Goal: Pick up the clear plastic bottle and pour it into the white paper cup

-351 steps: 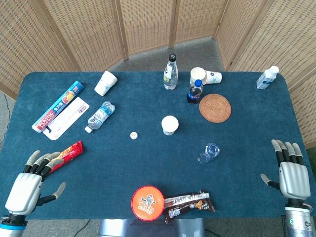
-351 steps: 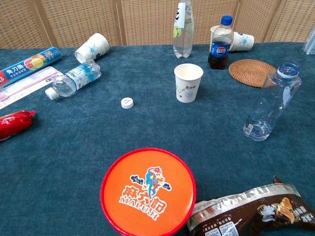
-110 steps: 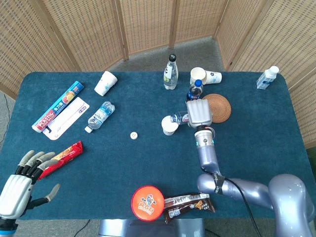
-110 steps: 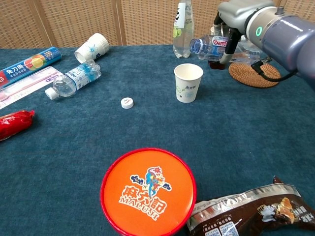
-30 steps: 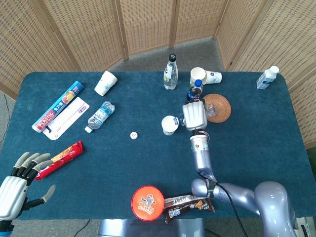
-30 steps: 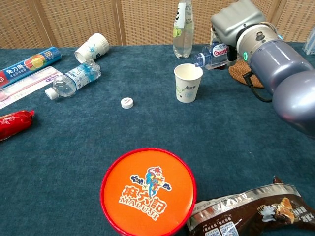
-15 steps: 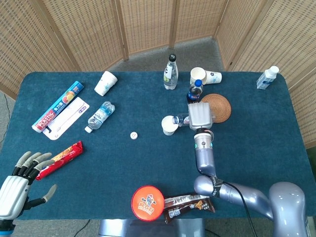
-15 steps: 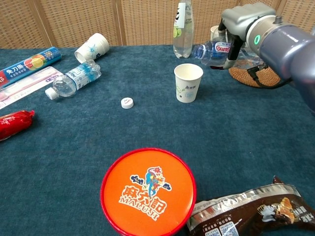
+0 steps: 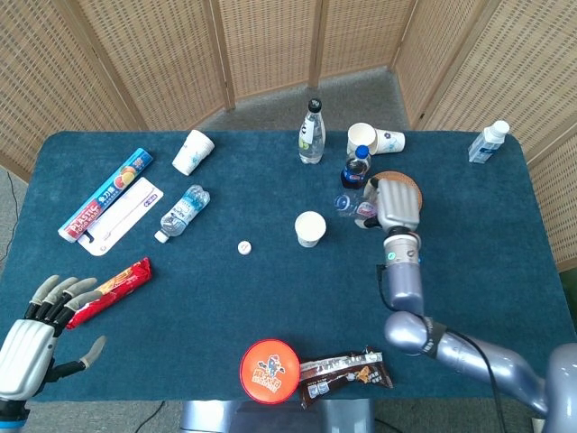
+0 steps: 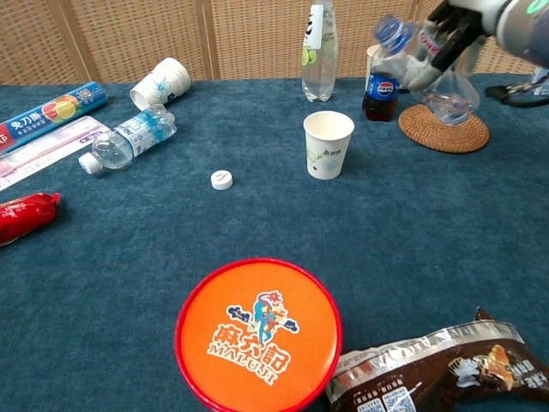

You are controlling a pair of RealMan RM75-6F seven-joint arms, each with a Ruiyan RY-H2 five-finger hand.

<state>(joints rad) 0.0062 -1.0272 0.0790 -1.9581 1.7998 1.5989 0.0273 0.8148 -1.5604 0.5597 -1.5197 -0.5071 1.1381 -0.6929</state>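
The clear plastic bottle (image 9: 349, 206) is in the air, gripped by my right hand (image 9: 394, 207), to the right of the white paper cup (image 9: 310, 227). In the chest view the bottle (image 10: 445, 94) is tilted with its open mouth pointing up and left, its base over the woven coaster (image 10: 443, 130), and my right hand (image 10: 455, 27) is wrapped around its middle. The cup (image 10: 328, 143) stands upright on the blue cloth, apart from the bottle. My left hand (image 9: 36, 336) hovers at the table's near left corner, fingers spread, holding nothing.
A Pepsi bottle (image 10: 382, 84) stands just left of the coaster, and a tall bottle (image 9: 311, 133) stands behind the cup. A loose white cap (image 9: 243, 246), a lying water bottle (image 9: 183, 210), an orange lid (image 9: 270, 367), a snack wrapper (image 9: 347, 372) and a red packet (image 9: 114, 288) lie around.
My right hand has carried the bottle to the right, away from above the cup, and tipped its mouth upward. The left hand has stayed put.
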